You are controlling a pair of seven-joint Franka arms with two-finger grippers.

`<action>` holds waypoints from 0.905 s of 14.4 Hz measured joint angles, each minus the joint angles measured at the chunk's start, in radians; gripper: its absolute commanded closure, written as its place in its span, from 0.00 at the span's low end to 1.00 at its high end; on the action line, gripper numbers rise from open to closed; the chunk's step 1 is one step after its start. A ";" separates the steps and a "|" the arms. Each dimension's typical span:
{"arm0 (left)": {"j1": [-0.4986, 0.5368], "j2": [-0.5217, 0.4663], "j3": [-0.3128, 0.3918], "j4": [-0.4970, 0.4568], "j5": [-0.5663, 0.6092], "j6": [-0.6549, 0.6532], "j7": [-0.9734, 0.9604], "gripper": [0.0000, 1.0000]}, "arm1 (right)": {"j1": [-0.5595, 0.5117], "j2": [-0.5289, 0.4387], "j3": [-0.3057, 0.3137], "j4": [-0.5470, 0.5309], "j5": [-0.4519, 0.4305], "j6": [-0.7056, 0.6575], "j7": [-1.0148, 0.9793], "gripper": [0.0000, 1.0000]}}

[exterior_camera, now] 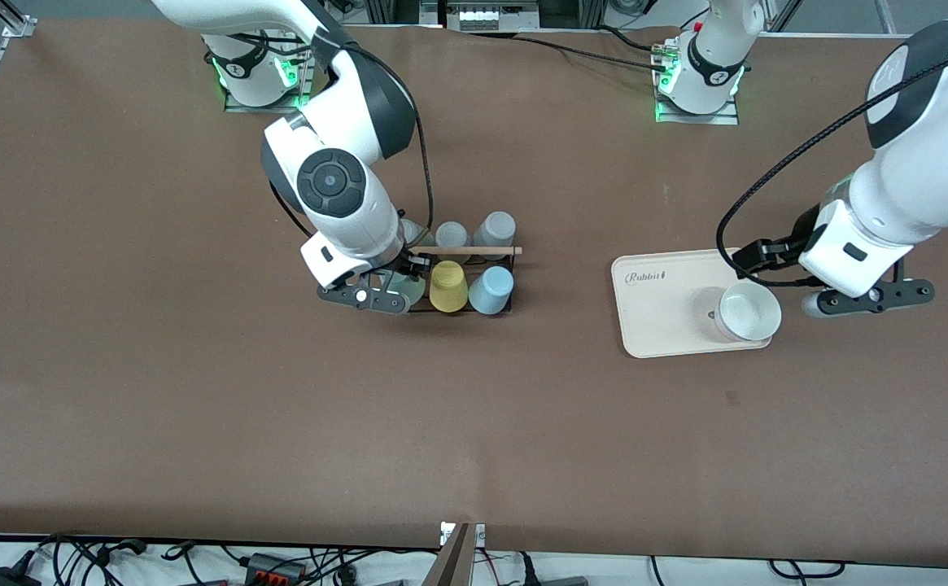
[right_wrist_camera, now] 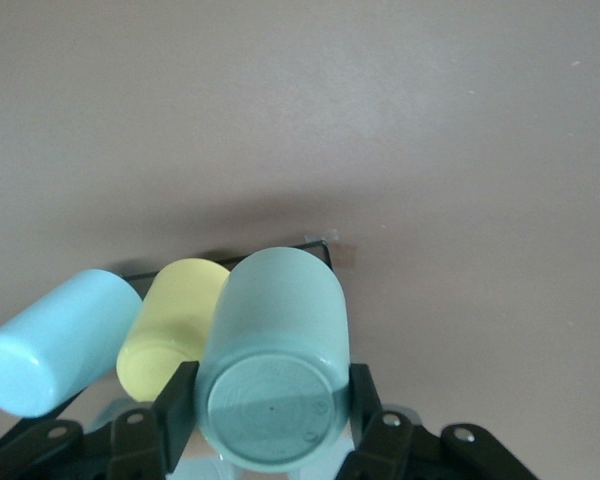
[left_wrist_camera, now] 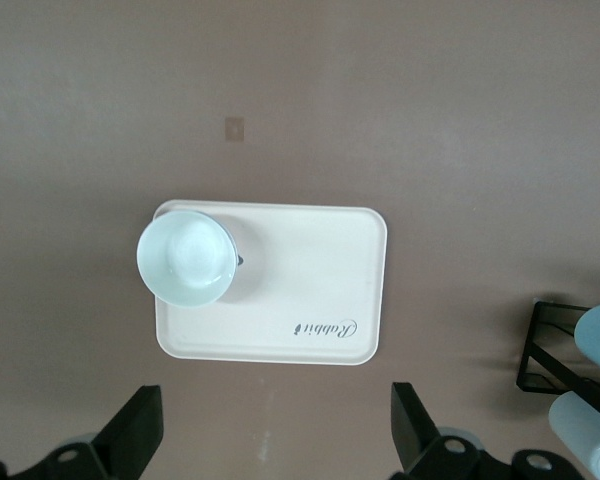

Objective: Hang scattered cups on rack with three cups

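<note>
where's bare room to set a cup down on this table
Bare table runs wide nearer the camera than the rack and tray, and between them. It is crowded at the rack, where the right end effector grips the mint-green cup. The left end effector hovers by the tray.

mint cup (exterior_camera: 405, 286) mostly hidden, rack (left_wrist_camera: 550, 352) seemingly cropped

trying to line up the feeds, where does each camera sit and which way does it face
Front: high across the table, facing both arms' bases; rack, tray.
Left wrist: on the left arm, looking down past open left gripper at the tray.
Right wrist: on the right arm, right gripper gripping the mint-green cup.
Shared: blue cup.
</note>
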 measured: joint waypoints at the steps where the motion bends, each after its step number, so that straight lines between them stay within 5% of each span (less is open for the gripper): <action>1: 0.011 -0.028 0.000 -0.058 -0.007 0.042 0.003 0.00 | 0.001 0.015 0.000 0.000 0.000 0.018 0.000 0.75; 4: 0.035 -0.097 0.000 -0.164 -0.020 0.095 0.044 0.00 | 0.006 0.060 -0.001 0.000 -0.007 0.051 0.000 0.74; 8: 0.085 -0.125 0.001 -0.179 -0.076 0.097 0.106 0.00 | 0.009 0.103 -0.001 -0.002 -0.033 0.053 0.000 0.69; 9: 0.092 -0.124 0.001 -0.182 -0.080 0.100 0.118 0.00 | 0.011 0.108 -0.001 -0.001 -0.042 0.056 0.000 0.55; 10: 0.097 -0.124 0.001 -0.185 -0.082 0.101 0.126 0.00 | 0.014 0.108 -0.001 0.000 -0.047 0.057 0.000 0.16; 11: 0.098 -0.124 0.001 -0.186 -0.082 0.101 0.129 0.00 | 0.018 0.108 -0.001 0.000 -0.051 0.057 0.000 0.00; 13: 0.098 -0.124 0.001 -0.187 -0.082 0.102 0.141 0.00 | 0.020 0.109 -0.001 0.000 -0.054 0.057 -0.007 0.00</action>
